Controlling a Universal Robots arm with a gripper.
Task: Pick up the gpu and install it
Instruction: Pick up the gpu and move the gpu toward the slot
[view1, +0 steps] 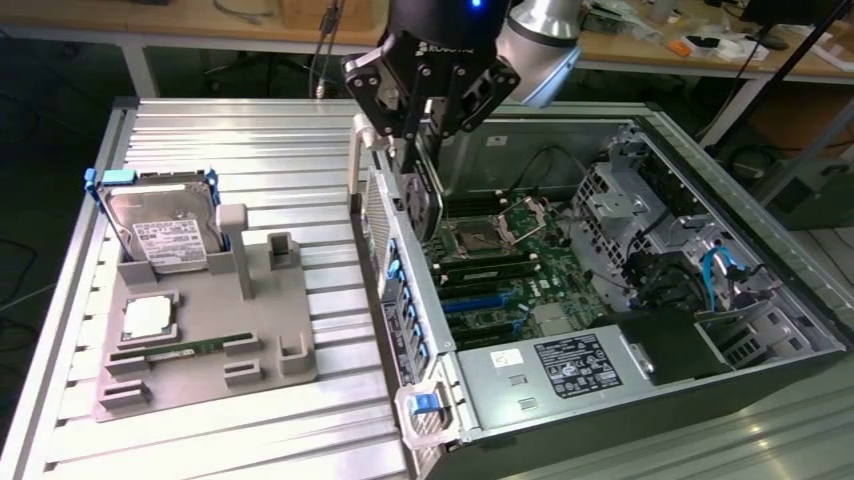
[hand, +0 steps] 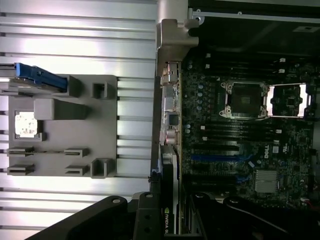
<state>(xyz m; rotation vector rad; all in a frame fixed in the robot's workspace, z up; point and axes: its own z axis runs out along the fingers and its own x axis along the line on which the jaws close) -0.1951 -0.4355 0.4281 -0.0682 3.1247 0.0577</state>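
Observation:
My gripper is shut on the gpu, a black-shrouded card that hangs on edge below the fingers. Its fan face points toward the exterior view's left. The card hovers over the rear wall of the open computer case, above the motherboard and apart from it. Blue and black expansion slots lie lower on the board. In the wrist view the gpu is seen edge-on between the fingers, with its bracket at the far end beside the motherboard.
A grey fixture plate lies on the ribbed metal table at the exterior view's left. It carries a hard drive in a blue-clipped stand, a CPU and a RAM stick. The power supply and drive cages crowd the case.

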